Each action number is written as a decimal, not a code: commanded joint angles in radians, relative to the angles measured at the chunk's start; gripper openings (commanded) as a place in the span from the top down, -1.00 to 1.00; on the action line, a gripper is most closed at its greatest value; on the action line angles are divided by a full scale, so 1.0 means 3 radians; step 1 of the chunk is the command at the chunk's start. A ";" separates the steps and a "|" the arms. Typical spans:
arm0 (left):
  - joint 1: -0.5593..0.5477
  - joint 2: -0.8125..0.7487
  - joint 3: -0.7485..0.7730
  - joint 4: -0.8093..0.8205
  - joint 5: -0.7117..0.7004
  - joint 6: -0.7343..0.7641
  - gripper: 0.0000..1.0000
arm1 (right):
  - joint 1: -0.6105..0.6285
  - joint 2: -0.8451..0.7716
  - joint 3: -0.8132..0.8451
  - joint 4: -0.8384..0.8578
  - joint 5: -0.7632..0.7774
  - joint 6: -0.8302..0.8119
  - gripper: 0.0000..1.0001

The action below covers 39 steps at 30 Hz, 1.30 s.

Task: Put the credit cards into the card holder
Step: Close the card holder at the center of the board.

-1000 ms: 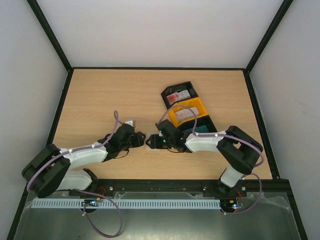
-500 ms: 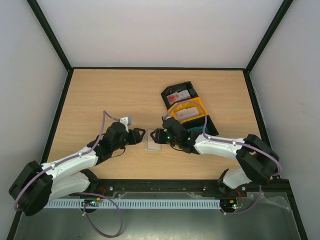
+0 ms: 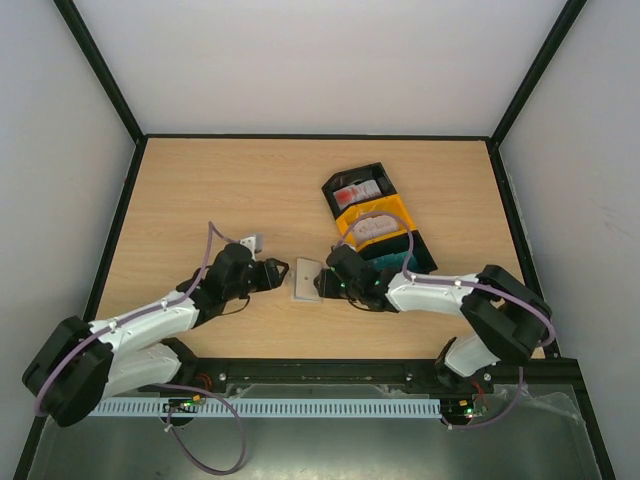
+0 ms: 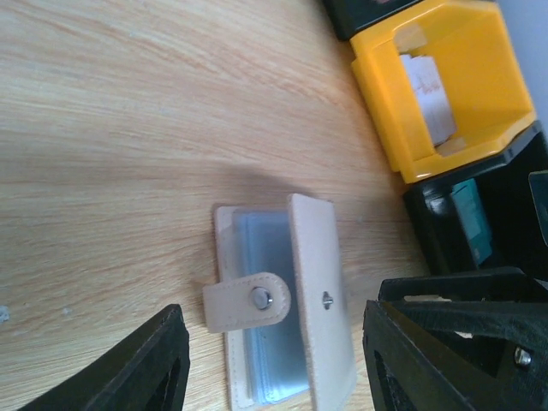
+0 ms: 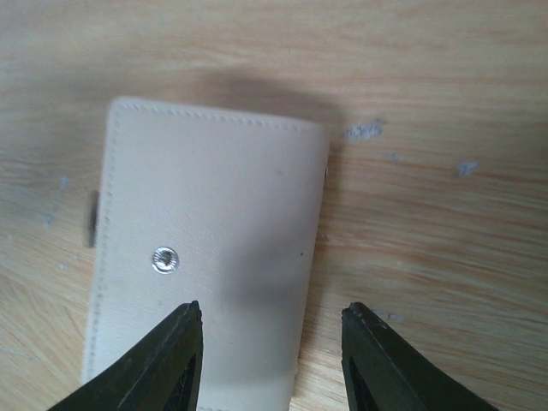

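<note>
The beige card holder (image 3: pixel 304 280) lies on the table between my two grippers. In the left wrist view its cover (image 4: pixel 321 300) stands partly raised over pale blue pockets (image 4: pixel 267 317), and the snap strap (image 4: pixel 248 301) lies loose. My left gripper (image 3: pixel 277 273) is open and empty just left of it. My right gripper (image 3: pixel 325 283) is open at its right edge; in the right wrist view (image 5: pixel 272 351) the cover (image 5: pixel 205 257) sits between the fingers. Credit cards lie in the bins: red-white (image 3: pixel 357 192), white (image 3: pixel 375 227), teal (image 4: pixel 472 218).
Three open bins stand in a row behind and to the right of the holder: black (image 3: pixel 378 178), yellow (image 3: pixel 398 213), black (image 3: pixel 418 250). The yellow bin (image 4: pixel 462 111) is close beyond the holder. Black frame rails edge the table.
The left gripper rose a little. The right gripper has since moved right to the holder's right edge, and the cover now stands tilted up.
</note>
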 commanded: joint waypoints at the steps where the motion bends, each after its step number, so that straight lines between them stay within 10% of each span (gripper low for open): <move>1: 0.0055 0.0191 -0.0054 0.0083 0.0157 -0.0007 -0.14 | 0.0005 0.0209 -0.0034 0.0190 -0.0172 -0.0073 0.11; 13: 0.0030 0.0667 0.0248 -0.0082 0.0296 0.0314 -0.26 | 0.0007 0.0621 0.0102 0.0219 -0.0269 -0.0193 0.11; 21: -0.0341 0.1103 0.0936 -0.1069 -0.0529 0.0410 -0.35 | 0.0005 0.0668 0.0092 0.0270 -0.0259 -0.0160 0.14; 39: -0.0762 0.1509 0.1616 -0.2101 -0.1383 0.0116 0.62 | 0.0006 0.0596 -0.0150 0.0572 -0.0317 0.0009 0.21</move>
